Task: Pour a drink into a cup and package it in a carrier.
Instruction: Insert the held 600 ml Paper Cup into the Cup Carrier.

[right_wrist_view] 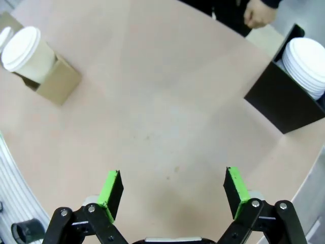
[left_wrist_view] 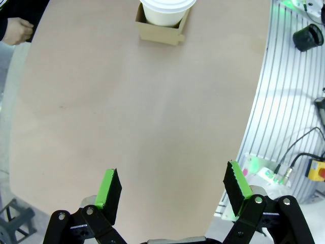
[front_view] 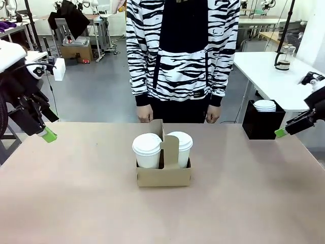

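A brown cardboard carrier (front_view: pixel 163 175) stands at the table's middle with an upright handle tab. Two white lidded paper cups sit in its pockets, one on the left (front_view: pixel 147 150) and one on the right (front_view: pixel 180 147). The left wrist view has the carrier (left_wrist_view: pixel 160 31) far ahead at the top, one cup (left_wrist_view: pixel 165 11) in it. In the right wrist view the carrier (right_wrist_view: pixel 53 81) and a cup (right_wrist_view: pixel 25 51) lie upper left. My left gripper (left_wrist_view: pixel 172 188) hangs open over the table's left edge. My right gripper (right_wrist_view: pixel 172 188) is open at the right side. A glass jug with dark drink (front_view: pixel 283 57) stands on a far white table.
A black box (front_view: pixel 261 122) holding a stack of flat white lids (front_view: pixel 264 105) sits at the table's far right. A person in a striped top stands at the far edge, hands (front_view: pixel 144 114) hanging at the table's rim. Bare tabletop (front_view: pixel 76 193) surrounds the carrier.
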Robot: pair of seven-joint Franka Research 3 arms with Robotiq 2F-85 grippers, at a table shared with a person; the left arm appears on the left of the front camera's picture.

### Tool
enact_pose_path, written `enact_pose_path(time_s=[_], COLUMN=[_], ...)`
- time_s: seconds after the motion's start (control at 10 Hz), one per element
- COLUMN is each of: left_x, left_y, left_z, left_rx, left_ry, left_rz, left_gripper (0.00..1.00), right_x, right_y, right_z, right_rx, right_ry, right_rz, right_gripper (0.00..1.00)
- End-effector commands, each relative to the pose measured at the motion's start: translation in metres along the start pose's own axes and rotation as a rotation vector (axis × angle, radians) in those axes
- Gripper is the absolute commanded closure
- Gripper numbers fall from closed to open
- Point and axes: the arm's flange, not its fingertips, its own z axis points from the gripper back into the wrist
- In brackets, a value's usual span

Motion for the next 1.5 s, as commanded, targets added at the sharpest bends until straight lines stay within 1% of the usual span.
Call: enact_pose_path(time_s=[0.0, 1.4], left_x=[0.0003, 0.0003], left_y=[-0.0012, -0.0012], left_z=[0.0013, 0.0013], left_rx=[-0.01, -0.01], left_ry=[-0.009, -0.009], left_rz=[0.012, 0.012], left_gripper=[0.0, 0.0], right_x=[0.0003, 0.0003], right_y=[-0.0017, -0.0017], right_z=[-0.0005, -0.0005], right_rx=[-0.002, -0.002], right_ry=[-0.002, -0.002], right_rz=[0.008, 0.008], right_gripper=[0.0, 0.0])
